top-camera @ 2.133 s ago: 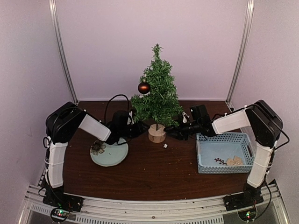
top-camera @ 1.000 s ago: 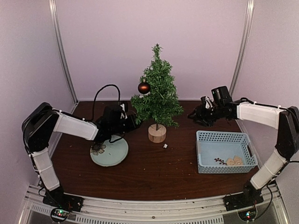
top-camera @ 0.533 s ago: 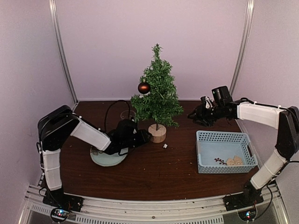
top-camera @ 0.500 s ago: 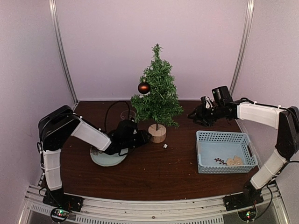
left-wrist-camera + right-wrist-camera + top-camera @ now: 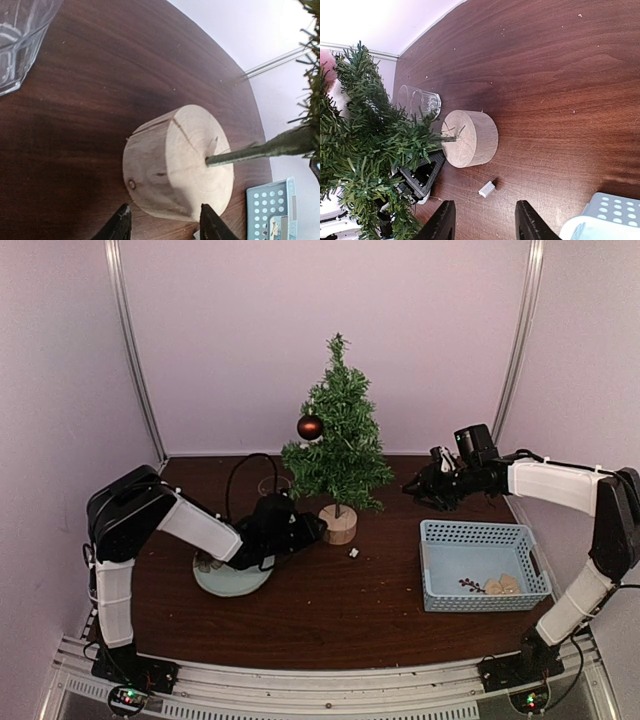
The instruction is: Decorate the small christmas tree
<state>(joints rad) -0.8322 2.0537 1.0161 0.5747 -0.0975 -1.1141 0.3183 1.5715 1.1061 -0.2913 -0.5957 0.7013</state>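
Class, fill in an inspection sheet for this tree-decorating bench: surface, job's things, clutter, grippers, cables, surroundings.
Surface: dark wooden table, a few pale specks.
Job's things: small christmas tree upright on its stump base, one brown ball hung; blue basket holding a few pale pieces.
Clutter: glass, plate, small white piece beside the stump.
Grippers: left gripper open, at the stump; right gripper open, empty, apart from the tree.
Cables: black cable looped over the left arm.
Surroundings: pale walls, metal posts.
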